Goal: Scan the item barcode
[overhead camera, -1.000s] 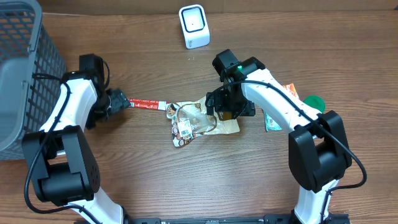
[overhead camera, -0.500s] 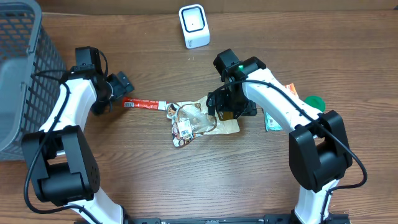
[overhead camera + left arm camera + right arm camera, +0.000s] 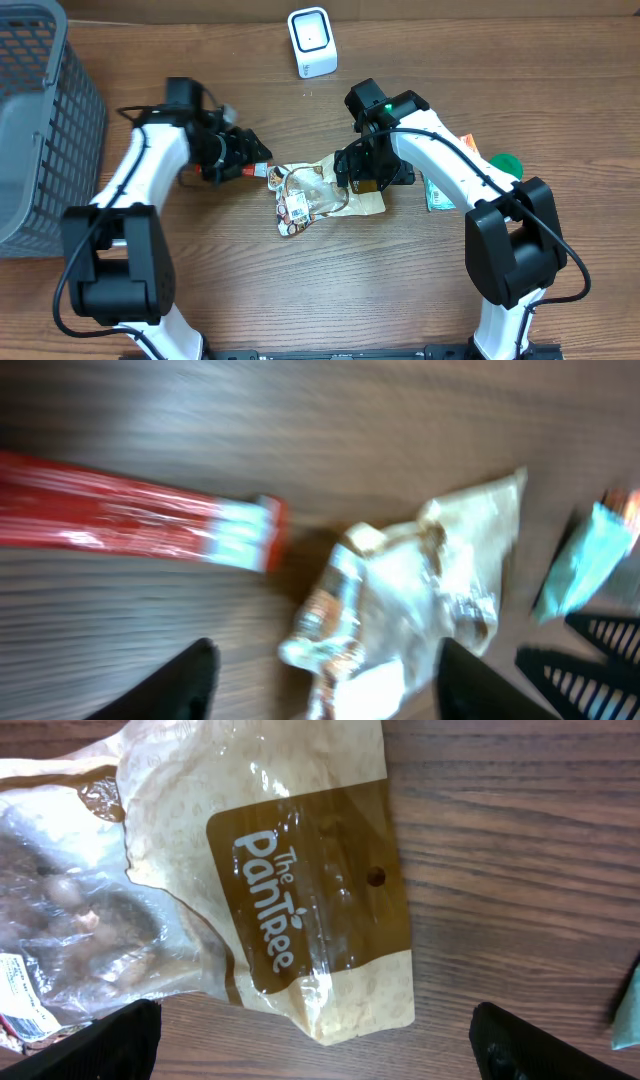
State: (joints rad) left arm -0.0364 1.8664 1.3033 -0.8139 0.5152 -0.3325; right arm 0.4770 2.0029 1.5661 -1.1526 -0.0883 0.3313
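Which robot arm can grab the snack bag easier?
Probably right: the right end effector, open, sits squarely over the snack bag, at its brown end. The left end effector hovers by the red packet.

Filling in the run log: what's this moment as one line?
left gripper: open, near end of red stick packet | right gripper: open, above Pan Tree snack bag | barcode scanner: nothing presented

**Left arm** (image 3: pixel 150 172), **right arm** (image 3: pixel 430 130): curved white shells linked by black joints. **Cable** (image 3: pixel 452 152): black, one laid along each shell. **Light** (image 3: pixel 383 107): green, on the black right wrist housing. **Shoulder blocks** (image 3: pixel 510 250): black and bulky, at the near edge. **Fingers** (image 3: pixel 190 680): black, tapered.
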